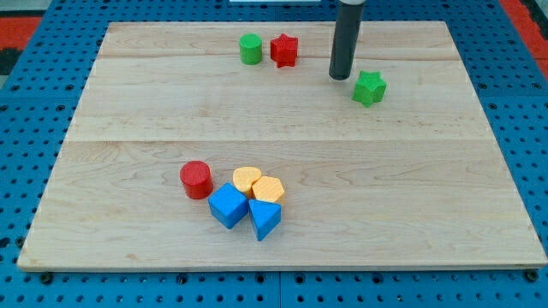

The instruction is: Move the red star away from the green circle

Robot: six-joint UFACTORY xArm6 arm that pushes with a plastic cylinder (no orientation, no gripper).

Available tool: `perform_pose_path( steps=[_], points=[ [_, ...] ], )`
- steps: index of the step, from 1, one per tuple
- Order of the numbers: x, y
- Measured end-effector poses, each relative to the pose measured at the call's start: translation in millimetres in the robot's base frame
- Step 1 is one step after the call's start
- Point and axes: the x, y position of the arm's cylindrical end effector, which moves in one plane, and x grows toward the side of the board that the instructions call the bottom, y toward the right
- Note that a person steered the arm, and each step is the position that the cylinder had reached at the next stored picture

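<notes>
The red star (284, 50) lies near the view's top, just right of the green circle (250, 49); a narrow gap shows between them. My tip (341, 77) is on the board to the right of the red star, about a block's width and a half away. It stands just left of the green star (369, 88).
A cluster sits at the lower middle of the wooden board (428, 205): a red circle (196, 179), two yellow blocks (247, 180) (268, 190), a blue cube (229, 206) and a blue triangle (265, 219). Blue pegboard surrounds the board.
</notes>
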Motion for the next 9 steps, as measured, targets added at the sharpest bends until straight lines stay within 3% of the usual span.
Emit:
perform_pose_path(
  steps=[1, 2, 4, 5, 7, 8, 9],
  points=[
    [33.0, 56.7],
    [44.4, 54.4],
    [-68.5, -0.9],
    [-82.9, -69.3],
    [-66.5, -168.2],
    [-31.5, -148.6],
    [-40.5, -103.9]
  ],
)
